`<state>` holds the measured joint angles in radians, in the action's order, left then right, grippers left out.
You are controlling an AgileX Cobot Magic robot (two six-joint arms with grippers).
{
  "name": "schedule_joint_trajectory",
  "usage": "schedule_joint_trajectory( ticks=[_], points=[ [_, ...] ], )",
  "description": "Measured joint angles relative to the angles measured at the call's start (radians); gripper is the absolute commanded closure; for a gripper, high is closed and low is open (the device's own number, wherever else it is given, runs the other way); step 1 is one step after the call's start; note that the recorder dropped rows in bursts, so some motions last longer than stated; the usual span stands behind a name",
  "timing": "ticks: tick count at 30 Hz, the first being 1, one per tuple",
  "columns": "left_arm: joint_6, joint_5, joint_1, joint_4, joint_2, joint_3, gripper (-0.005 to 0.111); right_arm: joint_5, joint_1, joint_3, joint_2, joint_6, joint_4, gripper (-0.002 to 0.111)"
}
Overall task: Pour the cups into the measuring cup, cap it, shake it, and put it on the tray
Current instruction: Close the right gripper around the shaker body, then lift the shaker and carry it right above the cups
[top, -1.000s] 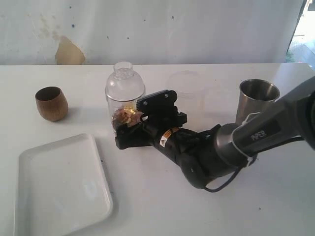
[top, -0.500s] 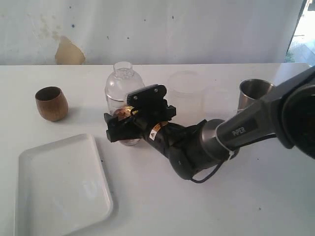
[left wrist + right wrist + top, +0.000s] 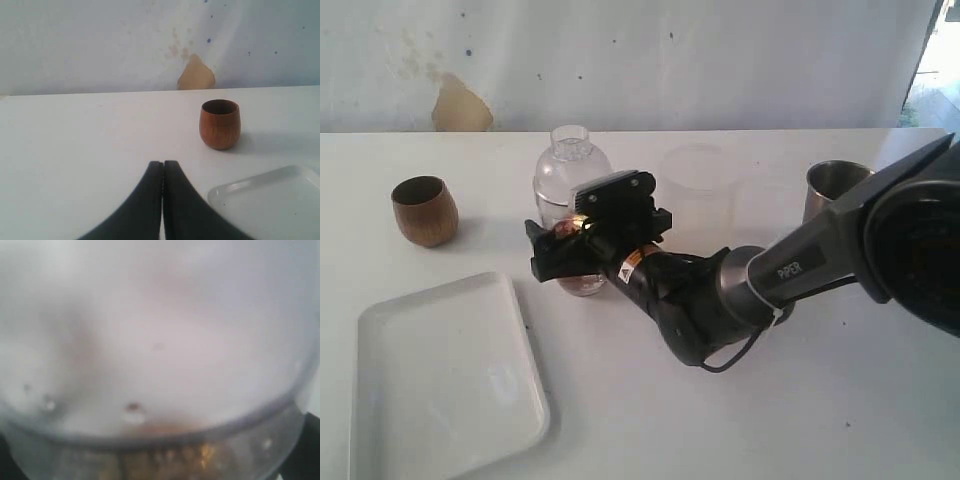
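The measuring cup (image 3: 582, 283) stands mid-table with the clear dome cap (image 3: 572, 165) on it and golden-brown bits inside. My right gripper (image 3: 536, 250) reaches in from the right, its black fingers on either side of the cylinder's lower half and spread wide. The cylinder wall (image 3: 160, 365) fills the right wrist view, blurred. The wooden cup (image 3: 424, 210) (image 3: 219, 124) stands at the left, the frosted cup (image 3: 698, 195) behind the arm, the steel tumbler (image 3: 835, 190) at the right. The white tray (image 3: 440, 380) (image 3: 270, 200) lies front left. My left gripper (image 3: 162, 165) is shut and empty.
The right arm (image 3: 720, 300) lies low across the table's middle, between the measuring cup and the tumbler. A pale wall (image 3: 640, 60) with a tan patch (image 3: 460, 105) runs behind the table's far edge.
The right gripper has slid left along the table until its fingers flank the measuring cup. The cup, cap and other cups have stayed in place.
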<state>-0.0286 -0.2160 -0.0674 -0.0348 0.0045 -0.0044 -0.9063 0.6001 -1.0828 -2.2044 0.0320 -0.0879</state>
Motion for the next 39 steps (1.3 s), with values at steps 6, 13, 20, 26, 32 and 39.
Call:
schedule_joint_trajectory(
  ticks=[6,13,20,26,32,39],
  points=[
    [0.0,0.0,0.0,0.0,0.0,0.0,0.106,-0.057,0.0,-0.002,0.0,0.0,0.0,0.004],
    [0.0,0.0,0.0,0.0,0.0,0.0,0.106,-0.064,0.0,-0.002,0.0,0.0,0.0,0.004],
    [0.0,0.0,0.0,0.0,0.0,0.0,0.106,-0.064,0.0,-0.002,0.0,0.0,0.0,0.009],
    [0.0,0.0,0.0,0.0,0.0,0.0,0.106,-0.064,0.0,-0.002,0.0,0.0,0.002,0.064],
    [0.0,0.0,0.0,0.0,0.0,0.0,0.106,-0.063,0.0,-0.002,0.0,0.014,0.009,0.108],
    [0.0,0.0,0.0,0.0,0.0,0.0,0.106,0.045,-0.001,-0.002,0.048,0.042,0.103,0.108]
  ],
)
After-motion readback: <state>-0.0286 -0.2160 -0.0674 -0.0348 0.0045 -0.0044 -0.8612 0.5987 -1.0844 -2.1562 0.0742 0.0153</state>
